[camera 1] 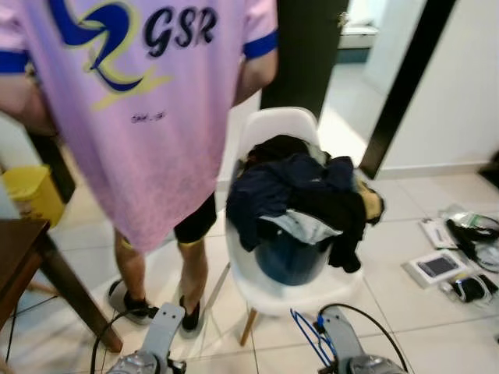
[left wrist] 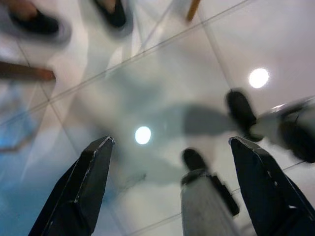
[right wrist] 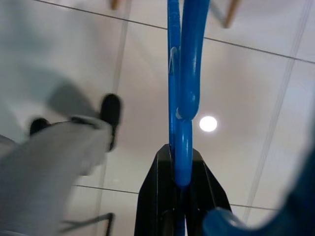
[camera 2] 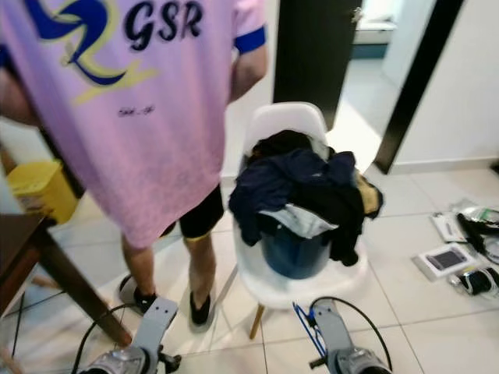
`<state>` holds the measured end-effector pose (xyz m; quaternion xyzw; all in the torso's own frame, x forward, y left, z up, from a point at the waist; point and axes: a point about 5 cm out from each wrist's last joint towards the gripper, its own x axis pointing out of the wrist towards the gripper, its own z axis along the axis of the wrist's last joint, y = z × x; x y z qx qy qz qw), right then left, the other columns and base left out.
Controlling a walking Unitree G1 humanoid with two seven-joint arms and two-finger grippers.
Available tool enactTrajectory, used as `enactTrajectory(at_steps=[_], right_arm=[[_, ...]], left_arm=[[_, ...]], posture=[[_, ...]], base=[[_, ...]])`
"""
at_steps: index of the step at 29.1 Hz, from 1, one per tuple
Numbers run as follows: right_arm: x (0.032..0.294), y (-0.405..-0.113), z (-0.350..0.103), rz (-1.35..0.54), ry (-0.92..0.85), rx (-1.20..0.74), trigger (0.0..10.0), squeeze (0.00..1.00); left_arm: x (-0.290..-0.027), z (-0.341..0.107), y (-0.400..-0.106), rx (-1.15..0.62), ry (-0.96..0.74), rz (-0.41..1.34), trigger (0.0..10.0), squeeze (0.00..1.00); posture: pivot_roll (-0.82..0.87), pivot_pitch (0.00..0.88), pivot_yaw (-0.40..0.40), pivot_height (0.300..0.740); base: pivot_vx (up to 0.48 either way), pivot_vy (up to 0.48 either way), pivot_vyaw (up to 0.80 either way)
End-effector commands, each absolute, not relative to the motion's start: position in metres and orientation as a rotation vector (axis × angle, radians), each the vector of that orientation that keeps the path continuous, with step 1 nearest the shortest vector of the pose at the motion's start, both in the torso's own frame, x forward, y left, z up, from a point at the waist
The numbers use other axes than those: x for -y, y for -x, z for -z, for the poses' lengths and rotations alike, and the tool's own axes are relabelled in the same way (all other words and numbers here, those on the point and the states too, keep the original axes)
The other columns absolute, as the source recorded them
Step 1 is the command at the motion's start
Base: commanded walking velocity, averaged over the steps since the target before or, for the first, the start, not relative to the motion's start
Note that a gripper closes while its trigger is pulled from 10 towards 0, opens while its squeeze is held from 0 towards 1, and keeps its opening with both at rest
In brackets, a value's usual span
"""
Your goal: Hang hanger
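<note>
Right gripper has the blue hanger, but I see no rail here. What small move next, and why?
Probably pause or turn slowly to look for a rail. The right gripper is shut on the blue hanger, held well above the floor tiles; ahead are a person and a white chair heaped with clothes.

A thin blue plastic hanger (right wrist: 181,88) is pinched between the right gripper's (right wrist: 180,162) closed fingers, high above the tiled floor (right wrist: 246,88).

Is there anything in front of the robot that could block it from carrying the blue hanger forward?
Yes. The right gripper is shut on the blue hanger, and directly ahead stand a white chair heaped with dark clothes and a person beside it. No rail or hook can be made out.
</note>
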<state>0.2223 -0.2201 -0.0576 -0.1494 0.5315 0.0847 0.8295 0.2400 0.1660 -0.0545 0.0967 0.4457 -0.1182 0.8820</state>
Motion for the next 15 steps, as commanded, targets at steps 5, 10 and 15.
enactTrajectory(at_steps=[5,10,15], right_arm=[[0.2126,-0.2229,0.0588,-0.216,0.339,-1.131,10.0,0.00],[0.2110,-0.2247,0.0581,-0.226,0.341,-1.119,10.0,0.00],[0.2108,-0.2254,0.0577,-0.229,0.342,-1.118,10.0,0.00]], left_arm=[[-0.1715,0.0629,-0.2267,-0.982,-0.176,0.227,10.0,0.00],[-0.1698,0.0637,-0.2254,-0.991,-0.144,0.236,10.0,0.00],[-0.1689,0.0638,-0.2253,-0.992,-0.135,0.236,10.0,0.00]], posture=[[0.02,0.000,-0.003,0.740],[0.02,0.000,-0.003,0.740],[0.02,0.000,-0.004,0.740]], base=[[0.000,0.000,-0.77],[0.000,-0.263,-0.30],[0.000,-0.463,0.00]])
